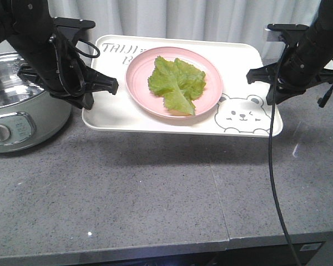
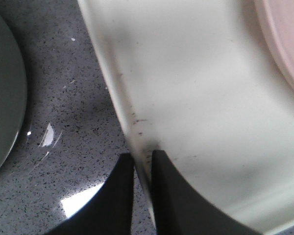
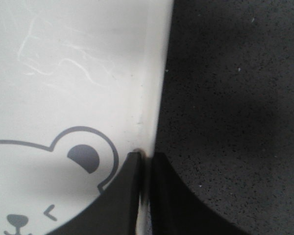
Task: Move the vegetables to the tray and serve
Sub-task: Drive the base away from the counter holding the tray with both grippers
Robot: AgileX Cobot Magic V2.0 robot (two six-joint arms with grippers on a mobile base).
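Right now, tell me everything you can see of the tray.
The tray is a cream rectangle of smooth plastic with rounded corners and a raised rim. It has grey lettering at its far left corner and a winking bear face at its near right. It carries a pink plate with a lettuce leaf. The left gripper pinches its left rim, the right gripper its right rim. It seems held above the grey counter, casting a shadow beneath.
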